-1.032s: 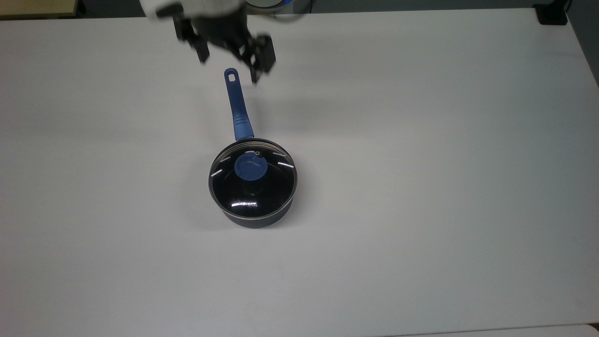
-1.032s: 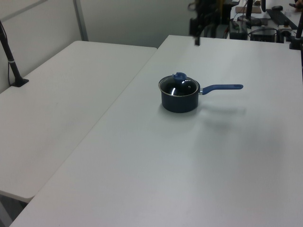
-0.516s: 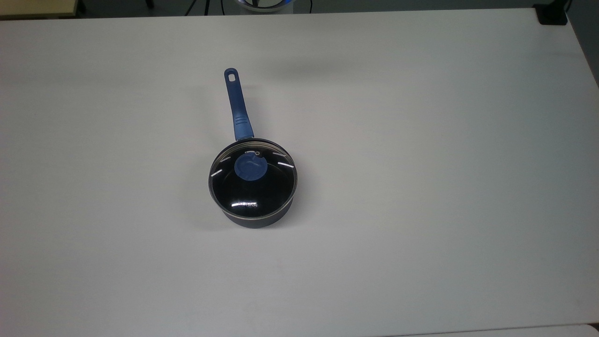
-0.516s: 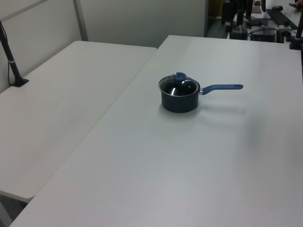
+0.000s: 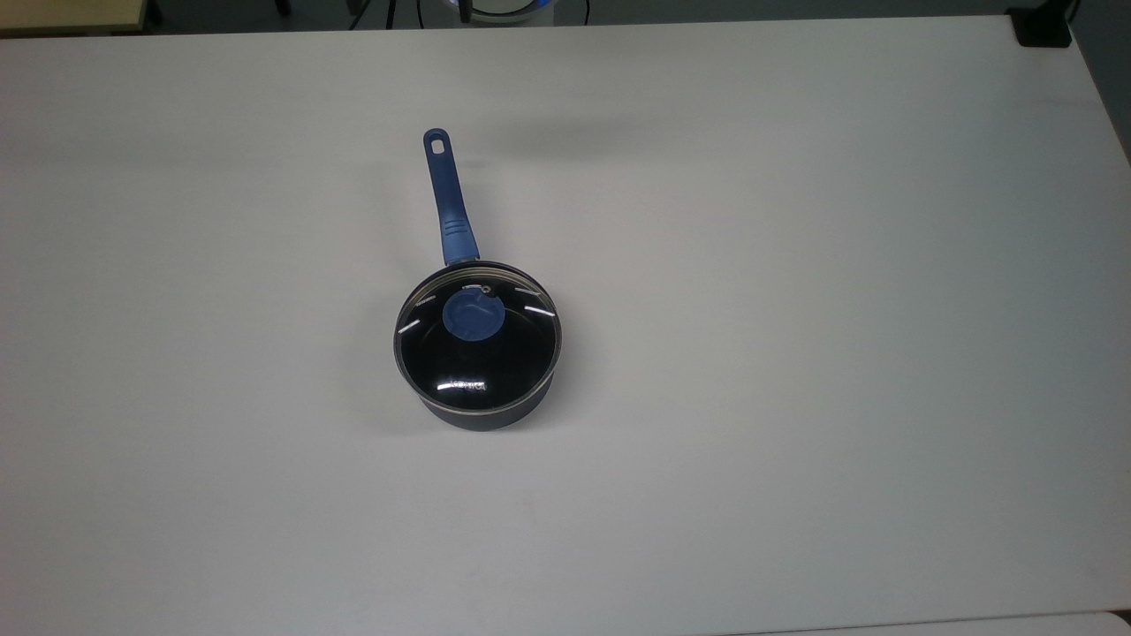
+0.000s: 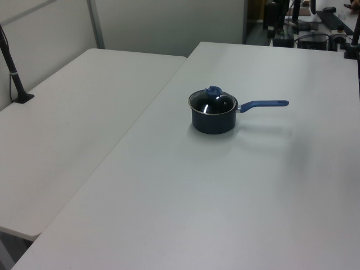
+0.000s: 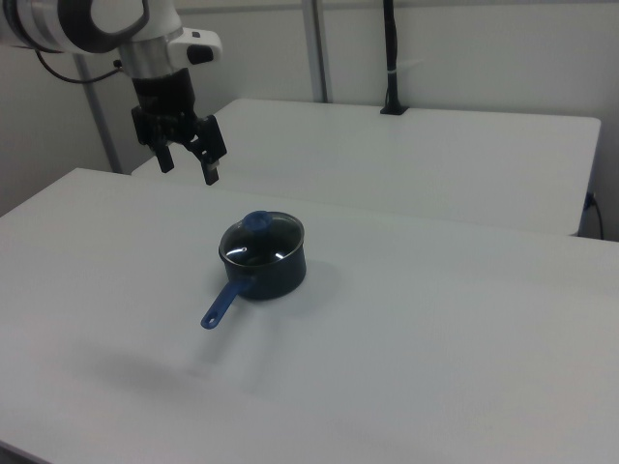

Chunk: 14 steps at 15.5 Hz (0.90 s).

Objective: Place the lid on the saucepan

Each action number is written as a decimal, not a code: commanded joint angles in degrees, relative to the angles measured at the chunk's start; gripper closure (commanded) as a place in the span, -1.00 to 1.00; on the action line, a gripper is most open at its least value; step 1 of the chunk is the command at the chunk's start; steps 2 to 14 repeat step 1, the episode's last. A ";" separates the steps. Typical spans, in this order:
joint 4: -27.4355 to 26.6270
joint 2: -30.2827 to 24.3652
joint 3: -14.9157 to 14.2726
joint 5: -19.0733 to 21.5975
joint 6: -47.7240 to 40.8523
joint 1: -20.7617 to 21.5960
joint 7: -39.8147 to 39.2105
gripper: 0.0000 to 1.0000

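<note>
Top view: the round clear glass lid with blue knob (image 5: 477,333) is seen seated on the small dark saucepan with long blue handle (image 5: 449,196), mid-table on the white table (image 5: 795,353); the arm seen above the handle a second ago is gone, so the task is judged complete. Left view: lid level, unmoved. Right view: the black two-finger gripper (image 7: 186,164) is raised well apart, fingers spread, nothing held.

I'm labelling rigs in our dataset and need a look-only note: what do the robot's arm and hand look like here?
In the right view, the arm is built of rounded white segments with a dark grey ring at the joint, and a thin dark cable trails behind it. A white wrist block tops the black hand, which ends in two angular black fingers set apart.
</note>
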 commanded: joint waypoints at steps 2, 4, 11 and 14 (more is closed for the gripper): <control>-1.37 -0.94 -1.65 -0.44 1.35 0.92 -1.52 -1.00; -1.37 -0.94 -1.65 -0.44 1.35 0.92 -1.52 -1.00; -1.37 -0.94 -1.65 -0.44 1.35 0.92 -1.52 -1.00; -1.37 -0.94 -1.65 -0.44 1.35 0.92 -1.52 -1.00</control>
